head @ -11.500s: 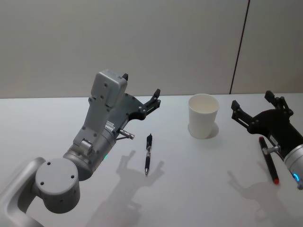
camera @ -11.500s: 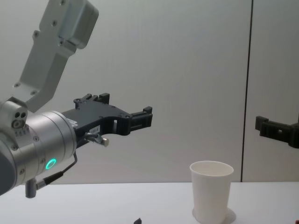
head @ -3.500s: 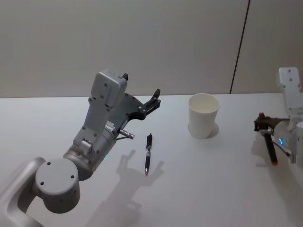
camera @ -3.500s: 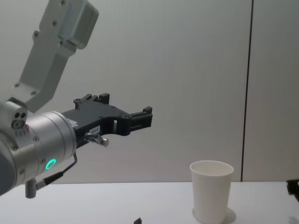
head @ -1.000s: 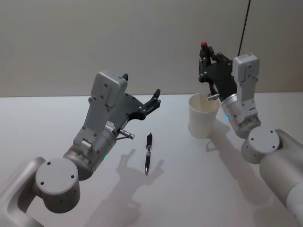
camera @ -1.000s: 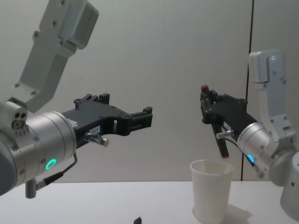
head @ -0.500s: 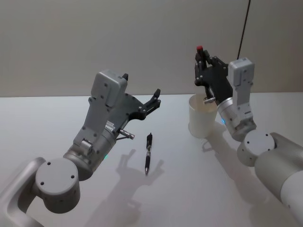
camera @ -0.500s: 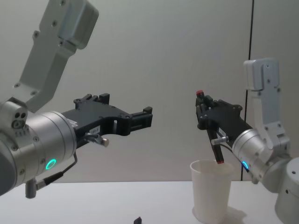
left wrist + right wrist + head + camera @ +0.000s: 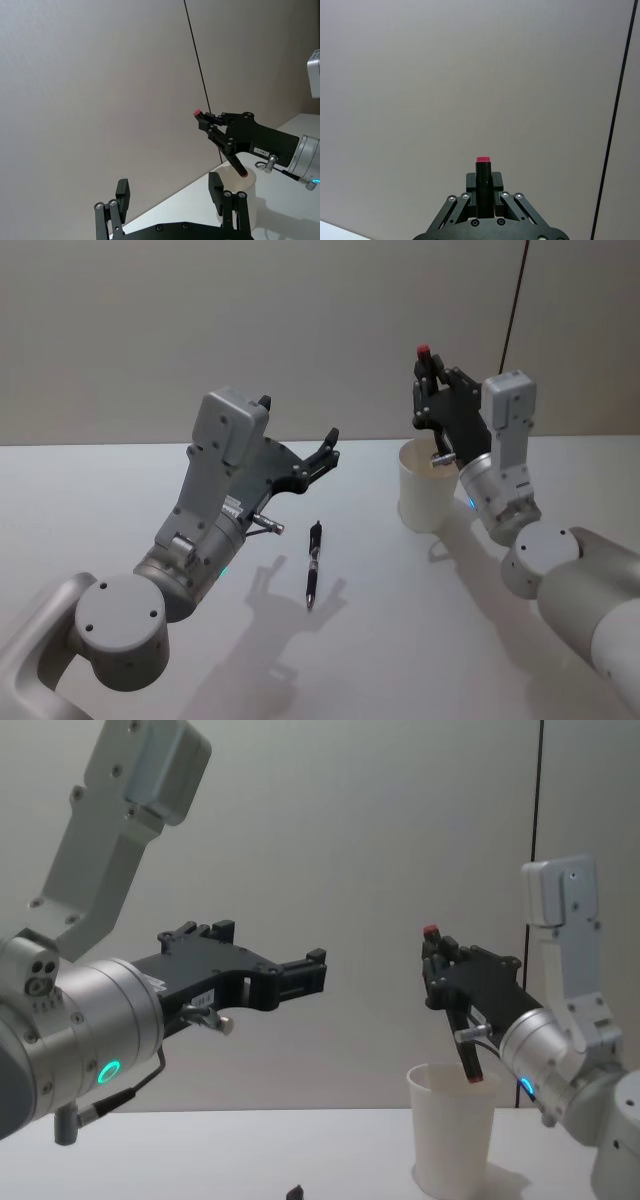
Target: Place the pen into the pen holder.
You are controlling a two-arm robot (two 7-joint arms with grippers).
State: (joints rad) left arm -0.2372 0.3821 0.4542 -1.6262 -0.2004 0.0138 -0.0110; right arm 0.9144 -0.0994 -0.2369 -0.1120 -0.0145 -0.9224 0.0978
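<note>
The right gripper (image 9: 437,961) is clamping its fingers together on the pen (image 9: 467,1058) near the pen's upper end and is hovering over the pen holder (image 9: 452,1132). The pen is hanging steeply, its long axis tilting so that the upper red tip is leaning left and the lower red tip is pointing down and right into the cup's mouth, seemingly just at rim level. Judging from this, the pen holder is lying directly beneath the tool, and the coming move is calling for a straight lowering and release. The left gripper (image 9: 298,420) is idling with its fingers apart, raised over the table's left-centre, well apart from the cup. A second pen (image 9: 313,566) is lying on the pale table (image 9: 100,500), nearer than the cup. A plain wall (image 9: 200,320) is closing the far side.
</note>
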